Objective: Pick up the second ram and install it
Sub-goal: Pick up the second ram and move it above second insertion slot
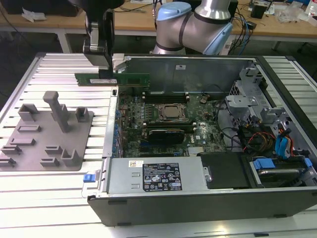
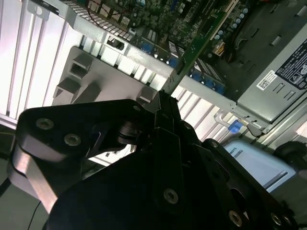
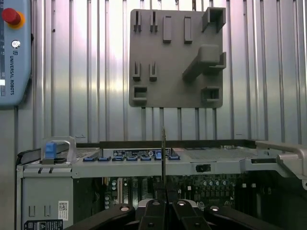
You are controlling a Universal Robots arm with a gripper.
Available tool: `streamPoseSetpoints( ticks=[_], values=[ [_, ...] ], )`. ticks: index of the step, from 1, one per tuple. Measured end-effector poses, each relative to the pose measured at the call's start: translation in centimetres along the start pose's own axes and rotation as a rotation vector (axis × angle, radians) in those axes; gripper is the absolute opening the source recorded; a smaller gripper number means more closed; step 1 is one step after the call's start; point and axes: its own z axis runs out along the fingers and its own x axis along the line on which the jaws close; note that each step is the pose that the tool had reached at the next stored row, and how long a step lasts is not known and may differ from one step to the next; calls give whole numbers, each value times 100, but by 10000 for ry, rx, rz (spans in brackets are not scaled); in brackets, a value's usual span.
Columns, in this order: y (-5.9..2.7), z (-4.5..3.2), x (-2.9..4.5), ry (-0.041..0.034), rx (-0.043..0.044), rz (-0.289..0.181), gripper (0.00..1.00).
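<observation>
The second ram (image 1: 130, 78), a long dark-green board, hangs level in the air above the open computer case's wall on the exterior view's left. My gripper (image 1: 106, 74) is shut on it near its middle. The stick shows edge-on in the first wrist view (image 3: 163, 148) and runs away from the fingers (image 2: 168, 112) toward the motherboard in the second wrist view (image 2: 199, 48). The motherboard (image 1: 163, 119) lies below it and toward the exterior view's right, with long black memory slots (image 1: 168, 96) beside the processor (image 1: 172, 112).
A grey fixture plate (image 1: 47, 134) with blocks and a tall post lies on the ribbed table on the exterior view's left. The case (image 1: 277, 94) holds a power supply (image 1: 158, 176), cables and blue-handled drive bays (image 1: 282, 148). A teach pendant (image 3: 14, 48) lies on the table.
</observation>
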Motion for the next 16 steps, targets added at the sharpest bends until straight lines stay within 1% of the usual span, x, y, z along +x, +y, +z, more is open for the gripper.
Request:
streamPoseSetpoints(
  ticks=[2,3,6,9,10,13,16],
  values=[
    [-75,-3,-1,0,0,1,9],
    [-129,-6,-2,-1,0,-1,9],
    [-207,-10,-3,0,0,0,9],
    [-322,-15,-5,0,0,-1,9],
    [-343,-16,-5,1,-1,0,9],
    [-444,-20,-6,0,0,-1,9],
    [-579,-27,-8,0,0,0,9]
  ],
)
